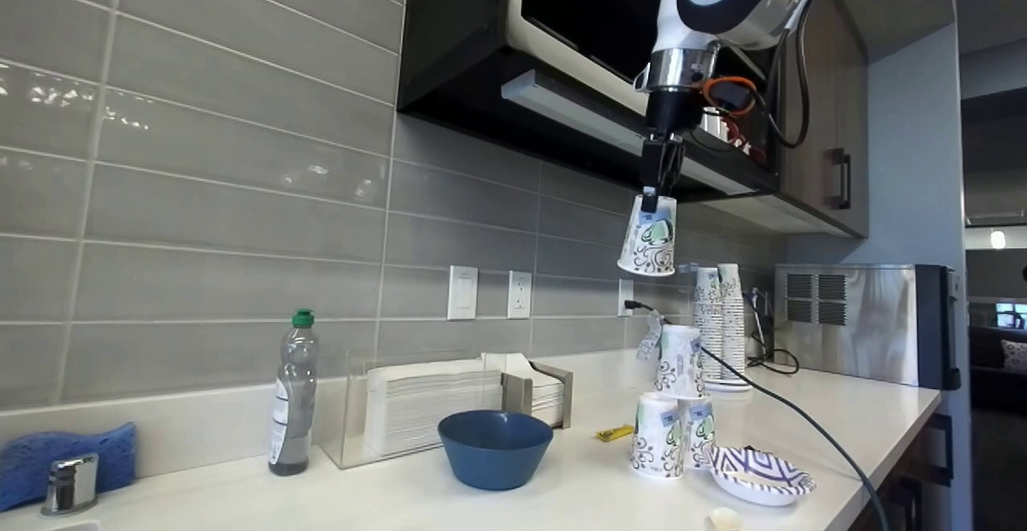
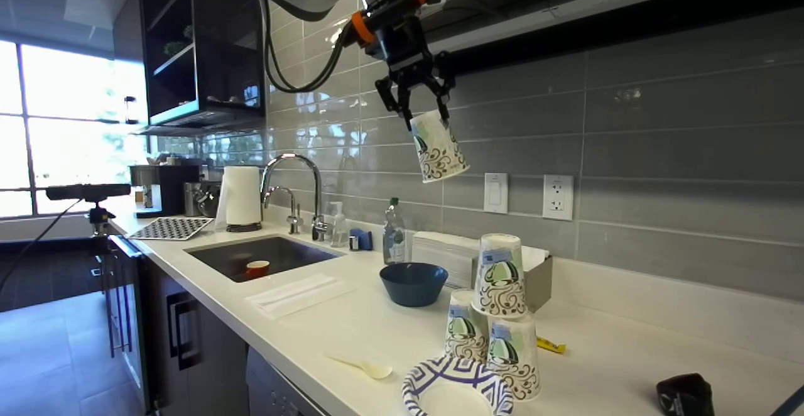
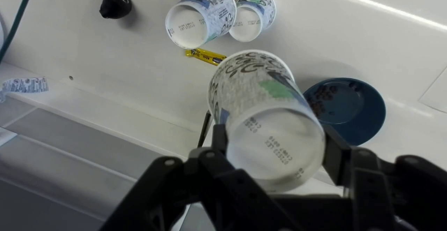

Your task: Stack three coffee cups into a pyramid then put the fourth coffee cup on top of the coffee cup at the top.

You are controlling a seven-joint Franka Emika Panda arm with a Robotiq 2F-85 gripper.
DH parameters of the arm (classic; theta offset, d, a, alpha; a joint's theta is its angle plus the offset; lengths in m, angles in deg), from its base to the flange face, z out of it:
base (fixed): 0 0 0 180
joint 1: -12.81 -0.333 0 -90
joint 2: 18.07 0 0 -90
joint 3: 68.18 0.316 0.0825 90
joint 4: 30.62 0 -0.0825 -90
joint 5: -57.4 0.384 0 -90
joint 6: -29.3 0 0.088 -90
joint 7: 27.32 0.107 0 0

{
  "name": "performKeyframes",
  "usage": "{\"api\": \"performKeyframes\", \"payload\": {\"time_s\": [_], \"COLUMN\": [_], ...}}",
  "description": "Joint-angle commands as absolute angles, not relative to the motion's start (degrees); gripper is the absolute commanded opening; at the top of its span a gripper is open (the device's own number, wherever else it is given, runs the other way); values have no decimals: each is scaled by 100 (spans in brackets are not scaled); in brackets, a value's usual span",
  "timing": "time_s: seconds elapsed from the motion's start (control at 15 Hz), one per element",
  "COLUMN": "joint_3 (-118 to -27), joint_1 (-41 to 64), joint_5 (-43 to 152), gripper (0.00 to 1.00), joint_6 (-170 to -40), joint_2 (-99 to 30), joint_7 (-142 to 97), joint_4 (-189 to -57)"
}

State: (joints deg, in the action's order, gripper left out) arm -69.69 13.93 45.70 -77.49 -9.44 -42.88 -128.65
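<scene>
In the claw (image 2: 427, 119) the fourth cup (image 2: 438, 152) is gripped by its narrow end, pressed from both sides. It is held in the air, well above the tabletop (image 2: 352, 328), apart from the top cup (image 2: 500, 278), higher than it and to its left in both exterior views. It is turned upside down: the base is pointed upward, and the wide rim is pointed downward. Its long axis is not plumb; in both exterior views it is leaned off the vertical. In the wrist view the printed base is presented to the camera, and the axis is slanted from the base at lower right to the rim at upper left.

The top cup is set across a lower cup (image 2: 467, 328) and a second lower cup (image 2: 515, 356). All three are likewise inverted, narrow ends up, long axes upright. Whether the lower two are in contact cannot be told.

Just beside them the dish (image 1: 758, 492) is laid face up; near them a packet (image 1: 614, 432) is laid flat. Farther off are placed the bowl (image 1: 495, 455), mouth up, and, well apart, the bottle (image 1: 294, 403), upright.
</scene>
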Motion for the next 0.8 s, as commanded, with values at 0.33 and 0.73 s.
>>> {"api": "performKeyframes", "payload": {"time_s": [0.33,0.73], "joint_3": [-7379,-7609], "joint_1": [1722,1880], "joint_5": [4679,5188], "gripper": [41,41], "joint_6": [-7791,-7751], "joint_2": [-1288,-1593], "joint_7": [-3951,-3942], "joint_4": [-12575,-12423]}}
